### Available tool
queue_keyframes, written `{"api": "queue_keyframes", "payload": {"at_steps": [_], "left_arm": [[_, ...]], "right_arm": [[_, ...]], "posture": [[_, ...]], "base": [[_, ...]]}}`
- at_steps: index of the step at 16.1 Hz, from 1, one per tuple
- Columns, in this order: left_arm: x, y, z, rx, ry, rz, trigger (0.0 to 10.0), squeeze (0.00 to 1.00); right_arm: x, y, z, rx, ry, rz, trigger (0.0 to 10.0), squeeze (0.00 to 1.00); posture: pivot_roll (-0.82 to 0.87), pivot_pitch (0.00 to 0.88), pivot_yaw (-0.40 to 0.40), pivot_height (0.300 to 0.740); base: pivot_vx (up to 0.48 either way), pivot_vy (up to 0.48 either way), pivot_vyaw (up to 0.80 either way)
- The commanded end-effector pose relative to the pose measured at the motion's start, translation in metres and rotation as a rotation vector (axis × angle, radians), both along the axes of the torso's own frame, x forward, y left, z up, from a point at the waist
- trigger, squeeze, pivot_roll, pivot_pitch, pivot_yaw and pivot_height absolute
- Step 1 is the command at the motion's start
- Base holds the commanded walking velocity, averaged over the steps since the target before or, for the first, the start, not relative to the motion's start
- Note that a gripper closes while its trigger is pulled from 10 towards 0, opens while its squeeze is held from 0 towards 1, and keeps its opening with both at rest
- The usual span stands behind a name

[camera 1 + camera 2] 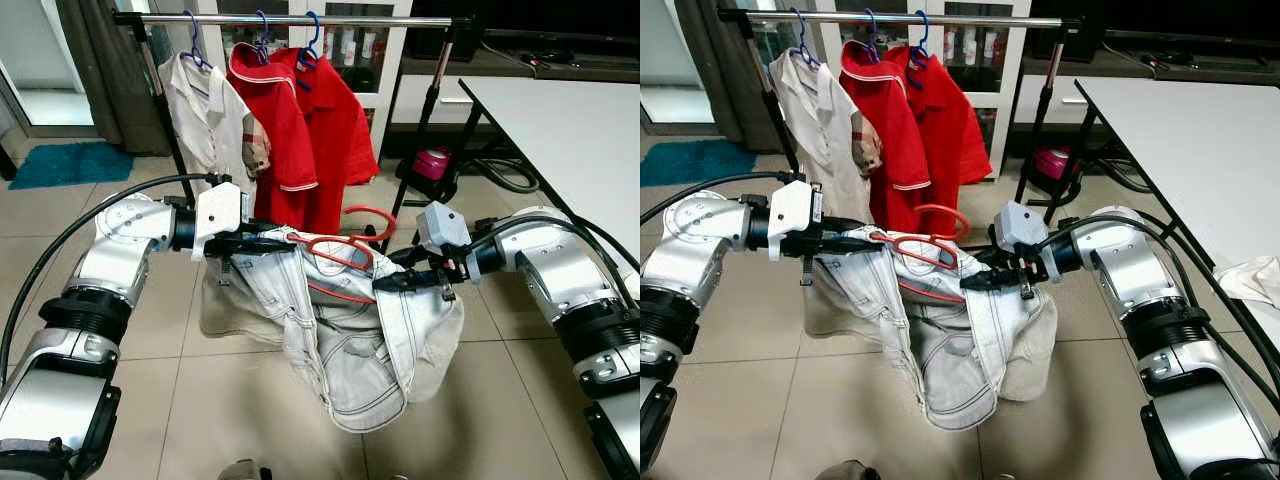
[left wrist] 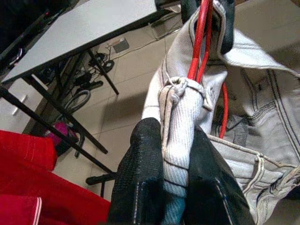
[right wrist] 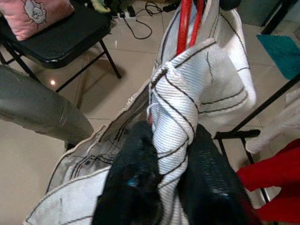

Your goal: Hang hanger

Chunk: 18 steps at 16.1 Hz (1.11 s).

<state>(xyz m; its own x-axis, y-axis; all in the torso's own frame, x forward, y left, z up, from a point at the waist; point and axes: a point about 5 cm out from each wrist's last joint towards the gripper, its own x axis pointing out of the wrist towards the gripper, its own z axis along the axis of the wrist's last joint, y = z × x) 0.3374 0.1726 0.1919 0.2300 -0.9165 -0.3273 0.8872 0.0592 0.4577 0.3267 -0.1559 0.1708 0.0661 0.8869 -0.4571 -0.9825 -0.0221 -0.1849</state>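
A pale denim jacket [image 1: 350,350] hangs on a red hanger [image 1: 340,250], held between both arms in front of the clothes rack [image 1: 300,19]. My left gripper [image 1: 275,243] is shut on the jacket's left shoulder, where the hanger's arm runs inside the cloth [image 2: 180,136]. My right gripper [image 1: 385,281] is shut on the jacket's right shoulder [image 3: 171,122]. The hanger's red hook [image 1: 372,215] points toward the rack, below the rail. The jacket's body sags toward the floor.
On the rail hang a white shirt [image 1: 205,115] and two red shirts [image 1: 305,130] on blue hangers; the rail's right part is bare. A white table [image 1: 570,130] stands at right, a teal mat [image 1: 70,163] at far left. Tiled floor lies below.
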Motion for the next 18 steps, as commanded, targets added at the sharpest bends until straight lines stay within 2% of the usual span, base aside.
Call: {"api": "queue_keyframes", "payload": {"at_steps": [1, 7, 8, 9, 10, 11, 15, 18], "left_arm": [[0.002, -0.012, 0.031, -0.122, -0.108, -0.05, 0.0, 0.0], [0.001, -0.009, 0.027, -0.123, -0.098, -0.027, 0.0, 0.0], [0.004, -0.005, 0.025, -0.116, -0.097, 0.018, 0.0, 0.0], [0.006, -0.003, 0.024, -0.122, -0.103, 0.055, 1.6, 0.0], [0.007, 0.0, 0.022, -0.137, -0.089, 0.079, 10.0, 0.0], [0.003, 0.001, 0.018, -0.16, -0.038, 0.054, 10.0, 1.0], [0.0, 0.003, 0.019, -0.179, -0.014, 0.032, 10.0, 1.0], [-0.001, 0.01, 0.018, -0.129, -0.004, 0.043, 10.0, 1.0]], "right_arm": [[-0.001, 0.007, -0.004, -0.008, 0.013, 0.009, 0.0, 0.0], [-0.001, 0.008, -0.002, 0.011, 0.001, -0.01, 0.0, 0.0], [-0.001, 0.006, -0.002, 0.013, -0.001, -0.023, 0.0, 0.0], [-0.001, 0.005, -0.001, 0.018, -0.005, -0.034, 0.0, 0.0], [-0.001, 0.003, 0.001, 0.028, -0.013, -0.053, 0.0, 0.0], [-0.001, 0.001, 0.003, 0.04, -0.026, -0.078, 0.0, 0.0], [-0.004, -0.005, -0.002, 0.009, -0.042, -0.121, 0.0, 0.0], [-0.007, -0.012, -0.007, -0.001, -0.039, -0.161, 0.0, 0.0]], "posture": [[-0.12, 0.0, -0.022, 0.74], [-0.12, 0.0, -0.025, 0.74], [-0.12, 0.0, -0.034, 0.74], [-0.12, 0.0, -0.036, 0.74], [-0.12, 0.0, -0.036, 0.74], [-0.12, 0.0, -0.034, 0.74], [-0.13, 0.0, -0.028, 0.74], [-0.12, 0.0, -0.024, 0.74]], "base": [[0.0, 0.0, 0.0], [0.0, 0.0, 0.0], [0.0, 0.0, 0.0], [0.0, 0.0, 0.0], [0.0, 0.0, 0.0], [0.0, 0.0, 0.0], [0.0, 0.0, 0.0], [0.0, 0.0, 0.0]]}}
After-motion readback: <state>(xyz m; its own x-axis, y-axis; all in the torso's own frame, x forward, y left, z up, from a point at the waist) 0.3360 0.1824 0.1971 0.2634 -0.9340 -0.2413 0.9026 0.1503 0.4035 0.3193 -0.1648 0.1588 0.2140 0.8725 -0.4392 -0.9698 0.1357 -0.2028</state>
